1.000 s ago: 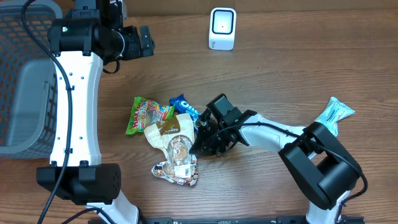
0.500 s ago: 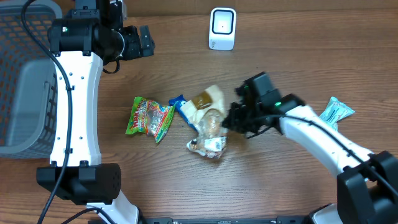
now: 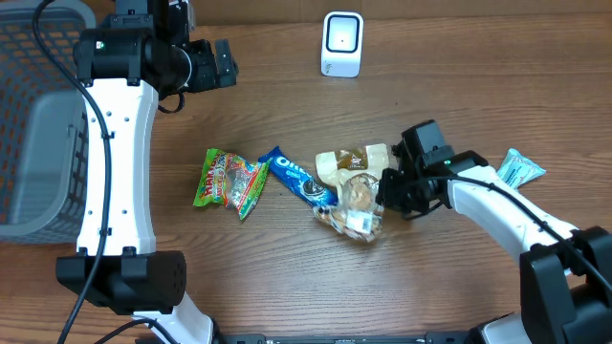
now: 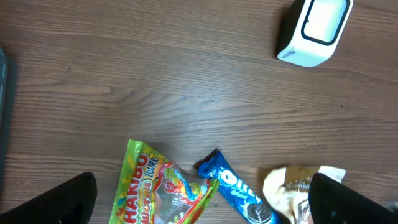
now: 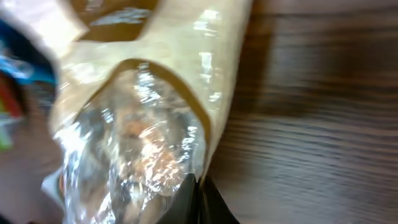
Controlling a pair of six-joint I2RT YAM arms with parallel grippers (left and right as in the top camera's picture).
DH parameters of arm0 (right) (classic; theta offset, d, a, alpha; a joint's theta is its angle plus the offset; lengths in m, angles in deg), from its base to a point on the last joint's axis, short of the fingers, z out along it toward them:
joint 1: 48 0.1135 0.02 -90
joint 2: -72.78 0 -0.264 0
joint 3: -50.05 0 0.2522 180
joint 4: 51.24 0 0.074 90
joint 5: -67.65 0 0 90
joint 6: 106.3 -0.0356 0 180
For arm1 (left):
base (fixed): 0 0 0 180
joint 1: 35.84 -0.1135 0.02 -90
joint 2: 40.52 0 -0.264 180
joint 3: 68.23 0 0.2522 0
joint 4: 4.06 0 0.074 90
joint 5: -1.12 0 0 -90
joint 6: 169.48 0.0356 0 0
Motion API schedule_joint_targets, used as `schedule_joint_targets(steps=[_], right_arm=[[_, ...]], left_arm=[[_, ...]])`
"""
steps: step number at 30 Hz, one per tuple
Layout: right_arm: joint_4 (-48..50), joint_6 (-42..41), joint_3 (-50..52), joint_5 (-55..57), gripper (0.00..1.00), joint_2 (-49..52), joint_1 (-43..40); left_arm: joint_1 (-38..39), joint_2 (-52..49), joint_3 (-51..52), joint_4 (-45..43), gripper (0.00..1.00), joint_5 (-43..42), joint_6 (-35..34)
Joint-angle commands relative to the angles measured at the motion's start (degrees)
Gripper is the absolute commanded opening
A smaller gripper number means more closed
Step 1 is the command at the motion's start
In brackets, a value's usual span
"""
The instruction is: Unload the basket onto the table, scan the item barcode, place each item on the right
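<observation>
A clear cookie bag (image 3: 354, 191) with a cream and brown top hangs just right of table centre. My right gripper (image 3: 387, 191) is shut on its right edge. In the right wrist view the closed fingertips (image 5: 196, 199) pinch the bag's (image 5: 143, 124) plastic seam. The white barcode scanner (image 3: 341, 43) stands at the back of the table, well beyond the bag, and also shows in the left wrist view as the scanner (image 4: 314, 28). My left gripper (image 3: 215, 65) is held high at the back left, open and empty (image 4: 202, 202); the bag (image 4: 289, 190) shows beside its right finger.
A blue Oreo pack (image 3: 299, 179) and a green Haribo bag (image 3: 229, 180) lie left of the held bag. A teal packet (image 3: 519, 169) lies at the far right. A grey basket (image 3: 38, 115) fills the left edge.
My right gripper has carried the cookie bag from the pile at centre-left over to the right, uncovering the Oreo pack. The left arm has not moved.
</observation>
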Motion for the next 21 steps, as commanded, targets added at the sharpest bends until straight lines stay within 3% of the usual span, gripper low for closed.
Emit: schedule_joint_targets(steps=[1,2,3,5,15,21], right_arm=[[0.57,5.33,0.85,3.45,0.14,1.42,-0.33],[0.76,6.25,0.83,3.45,0.34,1.57,-0.33],[1.01,6.91,0.83,3.45,0.43,1.57,-0.35],[1.05,7.76,0.17,3.43,0.51,1.55,-0.39],[-10.16,10.95,-15.26,7.67,0.64,1.55,1.22],[-12.22,9.6,-15.45,7.61,0.65,2.97,6.51]], left_arm=[[0.39,-0.22,-0.52,0.02,1.0,0.42,-0.17],[0.39,-0.22,-0.52,0.0,1.0,0.42,-0.17],[0.39,-0.22,-0.52,0.02,1.0,0.42,-0.17],[0.39,-0.22,-0.52,0.02,1.0,0.42,-0.17],[0.39,-0.22,-0.52,0.02,1.0,0.42,-0.17],[0.39,-0.22,-0.52,0.0,1.0,0.42,-0.17]])
